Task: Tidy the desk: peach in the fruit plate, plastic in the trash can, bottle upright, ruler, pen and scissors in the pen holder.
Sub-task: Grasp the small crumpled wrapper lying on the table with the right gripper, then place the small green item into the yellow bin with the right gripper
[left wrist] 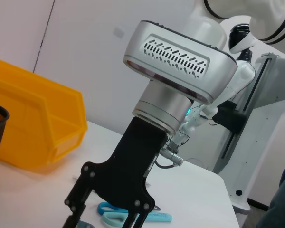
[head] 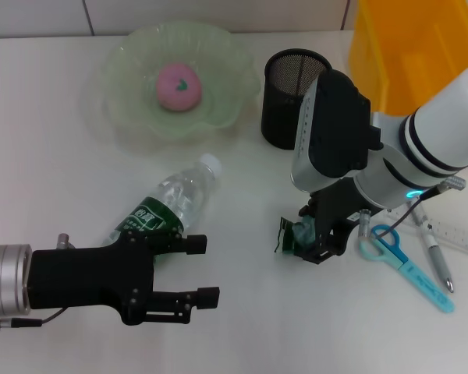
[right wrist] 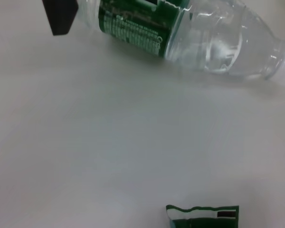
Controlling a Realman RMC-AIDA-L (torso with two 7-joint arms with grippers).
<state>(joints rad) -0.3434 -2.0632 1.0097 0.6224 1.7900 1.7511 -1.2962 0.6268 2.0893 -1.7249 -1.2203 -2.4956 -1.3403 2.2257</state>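
Note:
A pink peach (head: 178, 86) lies in the green glass fruit plate (head: 218, 54). A clear bottle (head: 168, 204) with a green label lies on its side; it also shows in the right wrist view (right wrist: 199, 33). My right gripper (head: 318, 240) is down at the table, closing on a green plastic wrapper (head: 290, 238), whose edge shows in the right wrist view (right wrist: 203, 216). My left gripper (head: 210, 269) is open and empty, just in front of the bottle. Blue scissors (head: 405, 261), a pen (head: 437, 253) and a ruler (head: 456, 234) lie at the right. The black mesh pen holder (head: 292, 97) stands behind.
The yellow trash bin (head: 417, 47) stands at the back right, beside the pen holder; it also shows in the left wrist view (left wrist: 33, 123). The right arm's wrist (left wrist: 175, 71) fills that view, with the scissors (left wrist: 133, 216) under it.

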